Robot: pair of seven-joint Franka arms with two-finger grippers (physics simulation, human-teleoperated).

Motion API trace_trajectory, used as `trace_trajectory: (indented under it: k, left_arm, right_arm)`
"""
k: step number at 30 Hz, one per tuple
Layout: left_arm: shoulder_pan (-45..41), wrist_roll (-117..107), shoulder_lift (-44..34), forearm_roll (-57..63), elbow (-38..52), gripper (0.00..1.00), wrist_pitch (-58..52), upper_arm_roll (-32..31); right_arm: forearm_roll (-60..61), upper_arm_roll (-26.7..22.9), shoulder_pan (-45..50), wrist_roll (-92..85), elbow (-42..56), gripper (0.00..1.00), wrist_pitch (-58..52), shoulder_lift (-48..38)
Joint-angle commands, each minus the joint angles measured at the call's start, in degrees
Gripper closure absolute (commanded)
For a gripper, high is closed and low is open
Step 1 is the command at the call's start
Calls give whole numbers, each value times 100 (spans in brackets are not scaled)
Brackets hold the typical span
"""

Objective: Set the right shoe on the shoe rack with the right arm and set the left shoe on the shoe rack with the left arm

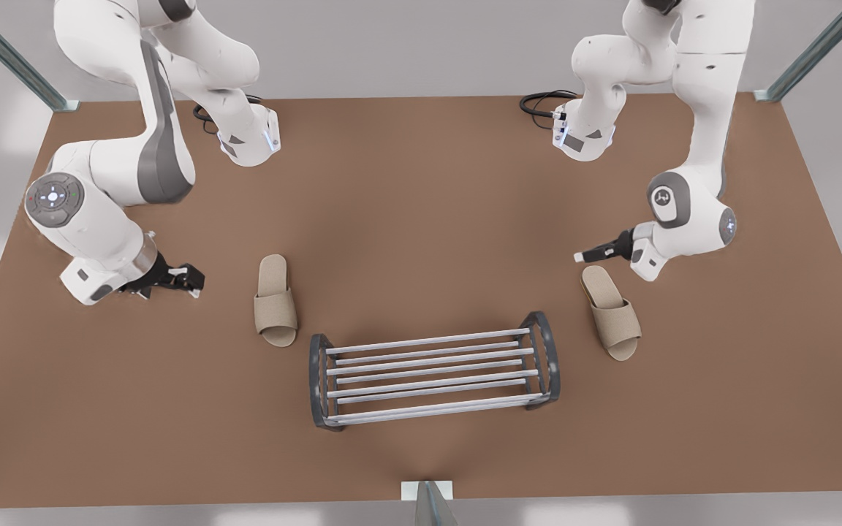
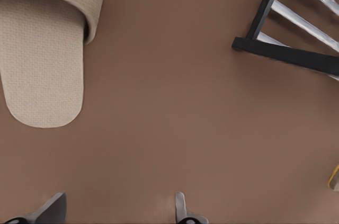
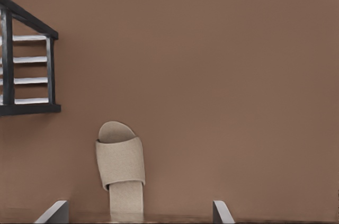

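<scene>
Brown and bare apart from the task's things, the bench (image 1: 421,204) carries the shoe rack (image 1: 432,369) toward its near edge in the front view, with one slipper lying flat on either side of it and nothing yet set on its bars. Judging by the wrist views, the left gripper (image 1: 588,255) is the one at the front view's right: it is held low, just beside the heel end of the left shoe (image 1: 611,312), whose long axis runs from that heel away toward the near edge, the toe angled slightly off from the rack. In the left wrist view the heel of this shoe (image 2: 42,70) is seen off to one side of the spread fingertips (image 2: 53,208), not between them, so a sideways shift is judged necessary before a grasp. The right gripper (image 1: 187,280) is placed at the front view's left, well apart from the right shoe (image 1: 275,299), which lies roughly parallel to the rack's end frame with its heel toward the arms' bases. In the right wrist view this shoe (image 3: 121,168) is lined up between the fingertips (image 3: 222,213). Both grippers are held apart and nothing is gripped or touched.
</scene>
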Motion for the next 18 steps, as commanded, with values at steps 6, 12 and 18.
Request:
trace_trajectory:
  k: [6,12,18]
  left_arm:
    - [152,13332,-190,-10093,-1077,0,2601,138]
    - [161,14249,126,-11668,-1305,0,1537,129]
    - [152,14170,319,-13320,-1279,0,1379,103]
  right_arm:
    - [-3337,201,445,-375,-3008,0,4446,-784]
    - [-8594,52,-840,-535,-3456,0,7973,-177]
    - [-10028,78,-919,-244,-3456,0,8106,474]
